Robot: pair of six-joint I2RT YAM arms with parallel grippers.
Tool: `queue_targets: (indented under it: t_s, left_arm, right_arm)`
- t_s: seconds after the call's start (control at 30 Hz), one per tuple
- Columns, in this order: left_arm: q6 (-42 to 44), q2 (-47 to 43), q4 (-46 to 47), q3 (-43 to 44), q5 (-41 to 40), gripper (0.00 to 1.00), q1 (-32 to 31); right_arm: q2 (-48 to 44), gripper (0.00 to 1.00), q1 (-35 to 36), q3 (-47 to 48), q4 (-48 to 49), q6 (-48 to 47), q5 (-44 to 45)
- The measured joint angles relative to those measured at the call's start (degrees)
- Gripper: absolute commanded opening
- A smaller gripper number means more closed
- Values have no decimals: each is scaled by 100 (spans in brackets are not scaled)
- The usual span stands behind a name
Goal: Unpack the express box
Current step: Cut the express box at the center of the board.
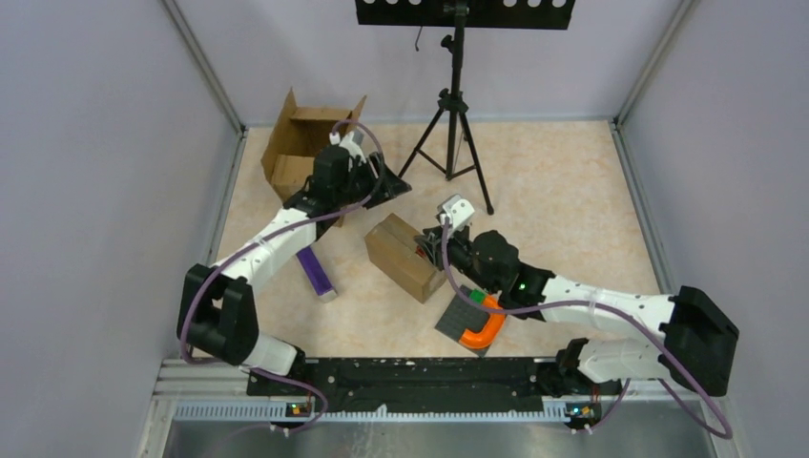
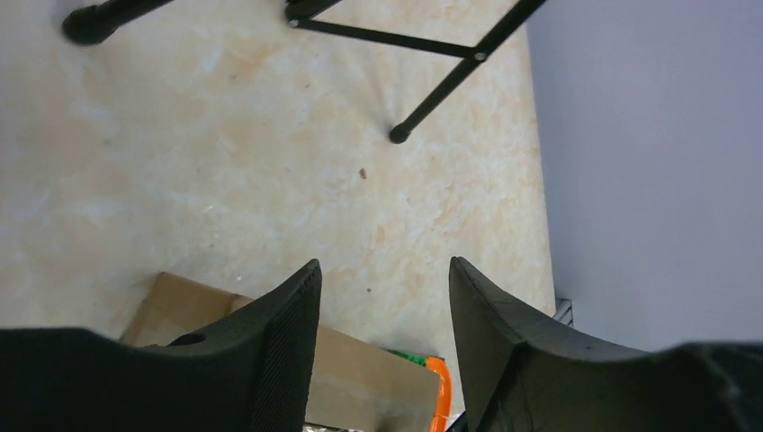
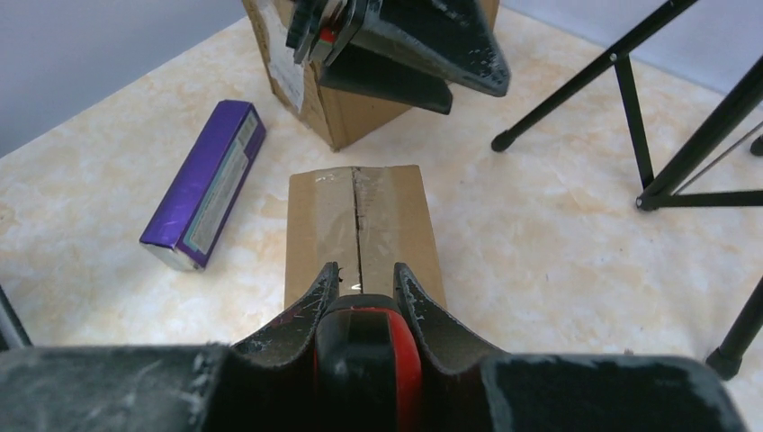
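Observation:
The express box [image 1: 405,256] is a shut brown carton lying mid-table. Clear tape runs along its top seam, with a dark line down the middle [image 3: 357,216]. My right gripper [image 3: 360,267] is shut on a red and black cutter [image 3: 364,360]. The cutter's tip is in the air above the near end of that seam. In the top view this gripper [image 1: 429,246] is at the carton's right end. My left gripper [image 2: 384,279] is open and holds nothing. It hovers behind the carton [image 2: 360,378], beside the opened box [image 1: 300,143].
A purple carton [image 1: 316,272] lies left of the express box. An orange U-shaped piece [image 1: 482,329] rests on a dark grey plate [image 1: 458,315] near the right arm. A black tripod [image 1: 456,134] stands at the back. Walls close in both sides.

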Motion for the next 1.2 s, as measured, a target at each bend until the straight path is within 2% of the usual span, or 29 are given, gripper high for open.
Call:
queue_targets:
  t_s: [0.07,0.17,0.37,0.43,0.57,0.83,1.2]
  left_arm:
    - [63,-2,-85,264,146,60,4]
    - [-44,-37,-2,225,417,63,-28]
    - [-675,-87,688,-909,730,65,-201]
    - [-940,-116,1204,-1235,791,65,-208]
    - [-1143,-216,1716,-1554,713,65,-208]
    - [-1215,-262,2124,-1803,584,65,-216]
    - [-1250,-286,2343,-1928,507,65,-234]
  right_arm:
    - [201,0,-2,138,122,-103,15]
    - [378,0,-2,260,245,-212,22]
    - [382,0,-2,262,345,-247,26]
    - [367,0,-2,260,334,-245,24]
    - [254,0,-2,260,188,-234,20]
    - [-48,0,7,260,-208,-149,24]
    - [-350,0,35,236,-579,46,111]
